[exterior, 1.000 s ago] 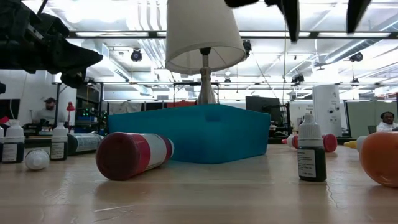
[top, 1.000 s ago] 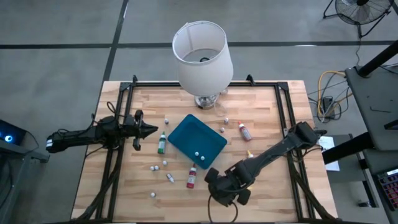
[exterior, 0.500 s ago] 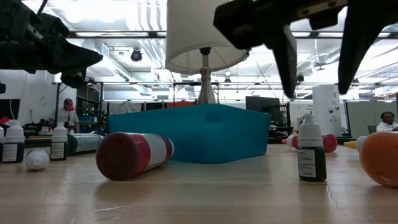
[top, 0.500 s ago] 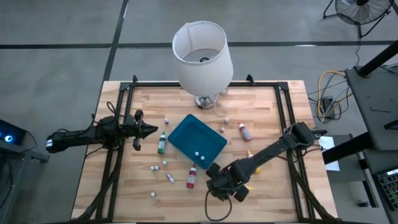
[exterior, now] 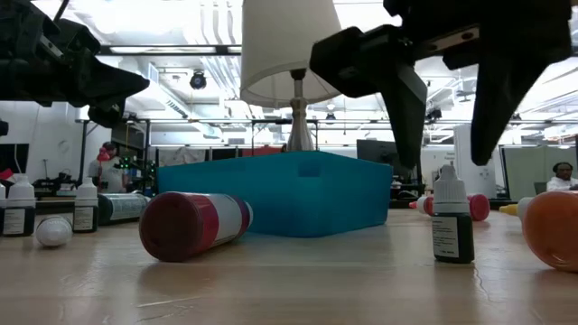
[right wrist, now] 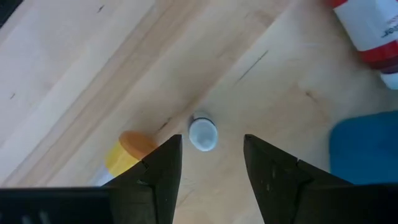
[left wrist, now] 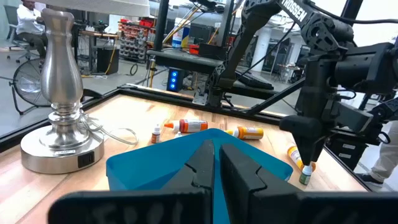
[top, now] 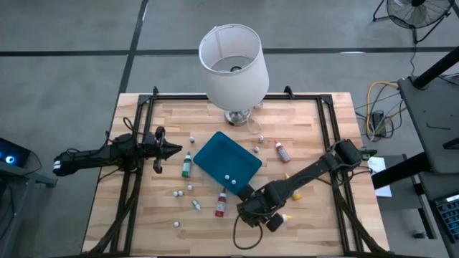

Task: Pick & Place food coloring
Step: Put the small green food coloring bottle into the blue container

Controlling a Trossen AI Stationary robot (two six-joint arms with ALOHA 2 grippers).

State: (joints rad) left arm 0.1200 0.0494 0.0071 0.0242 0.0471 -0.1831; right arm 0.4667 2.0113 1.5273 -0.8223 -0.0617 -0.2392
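Note:
The food coloring bottles lie scattered on the wooden table: a green one point(top: 186, 165), two red ones point(top: 221, 203) point(top: 282, 150) and two orange-yellow ones point(top: 277, 222) on their sides. A small dark bottle with a white cap point(exterior: 450, 226) stands upright on its base. My right gripper point(exterior: 442, 158) points down right above it, open, one finger on either side of the cap point(right wrist: 203, 134) without touching it. My left gripper point(top: 168, 150) is shut and level above the table's left part, holding nothing.
A teal-blue tray point(top: 228, 162) sits mid-table, just beyond my right gripper. A lamp with a white shade point(top: 233, 68) stands at the far edge. Several small white-capped bottles point(top: 190, 188) dot the near left area. A black frame point(top: 326, 122) borders the table.
My right gripper has sunk toward the small upright bottle and shifted slightly toward the tray, rolling about its own axis as it went. Its fingers now hang at about the height of the cap. One orange-yellow bottle now shows on its near side.

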